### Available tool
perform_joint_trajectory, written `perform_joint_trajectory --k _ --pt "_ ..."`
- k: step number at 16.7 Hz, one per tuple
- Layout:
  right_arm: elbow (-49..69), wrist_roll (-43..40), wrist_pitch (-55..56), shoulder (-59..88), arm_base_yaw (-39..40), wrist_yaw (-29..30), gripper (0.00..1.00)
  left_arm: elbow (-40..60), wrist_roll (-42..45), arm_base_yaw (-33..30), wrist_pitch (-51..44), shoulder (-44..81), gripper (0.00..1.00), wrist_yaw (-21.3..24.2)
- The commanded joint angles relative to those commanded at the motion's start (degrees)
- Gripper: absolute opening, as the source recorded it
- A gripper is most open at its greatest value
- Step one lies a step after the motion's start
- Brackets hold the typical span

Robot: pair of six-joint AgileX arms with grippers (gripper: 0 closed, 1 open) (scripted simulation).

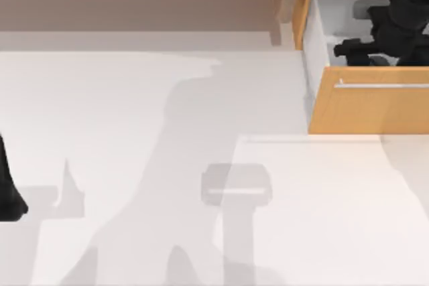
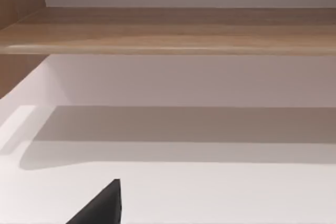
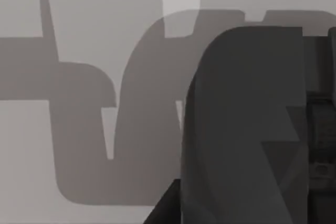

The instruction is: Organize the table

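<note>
Inside the open drawer point(image 1: 322, 38) reaches the right pincer point(image 1: 348, 49).

Top view straight down on table point(image 1: 134, 165); wrist views low, close.

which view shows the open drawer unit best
The top view: the orange-wood drawer unit sits at the table's right, pulled open, with its white inside and silver bar handle plain, and the right hand reaching into it. The right wrist view gives pale surface and shadows; the left wrist view faces the wooden shelf.
</note>
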Motion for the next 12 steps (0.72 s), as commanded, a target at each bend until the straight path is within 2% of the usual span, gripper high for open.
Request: perform_joint_trajectory --k 6,12 --pt "0.02 -0.05 -0.08 -0.59 -0.09 -0.02 0.00 0.00 0.00 0.00 0.00 0.00 1.00 0.00" --pt "-2.56 -3.47 -0.40 -7.89 0.19 -0.89 0.00 0.00 0.00 0.00 0.00 0.00 1.00 0.00"
